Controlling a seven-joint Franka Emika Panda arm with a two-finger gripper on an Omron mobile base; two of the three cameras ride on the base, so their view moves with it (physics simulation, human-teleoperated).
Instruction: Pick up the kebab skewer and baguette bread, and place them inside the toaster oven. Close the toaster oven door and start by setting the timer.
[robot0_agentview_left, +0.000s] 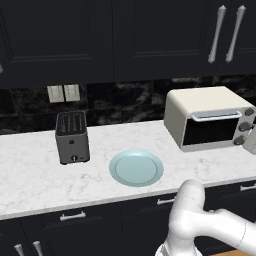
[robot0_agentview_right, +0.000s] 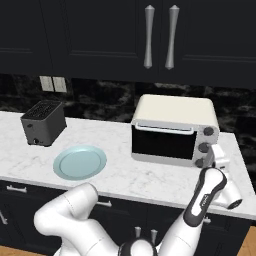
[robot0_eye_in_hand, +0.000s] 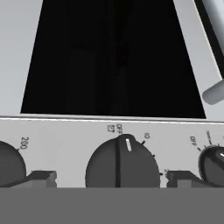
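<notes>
The cream-white toaster oven (robot0_agentview_left: 200, 107) (robot0_agentview_right: 172, 112) stands on the counter at the right. Its dark glass toaster oven door (robot0_agentview_right: 162, 142) (robot0_eye_in_hand: 113, 57) is shut, and the silver handle (robot0_eye_in_hand: 216, 30) runs along one edge of the hand view. My gripper (robot0_agentview_right: 210, 159) (robot0_agentview_left: 250, 143) is at the oven's knob panel. In the hand view it (robot0_eye_in_hand: 111, 178) is open, with one fingertip (robot0_eye_in_hand: 41, 177) on each side of the middle knob (robot0_eye_in_hand: 121, 164); that knob's white mark points near OFF. The kebab skewer and the baguette bread are hidden.
A light blue plate (robot0_agentview_left: 136, 168) (robot0_agentview_right: 80, 162) lies bare on the white marble counter (robot0_agentview_left: 30, 175). A dark grey slot toaster (robot0_agentview_left: 72, 137) (robot0_agentview_right: 43, 122) stands to the left. Dark cabinets with silver handles hang above. More knobs (robot0_eye_in_hand: 8, 164) sit on either side of the middle one.
</notes>
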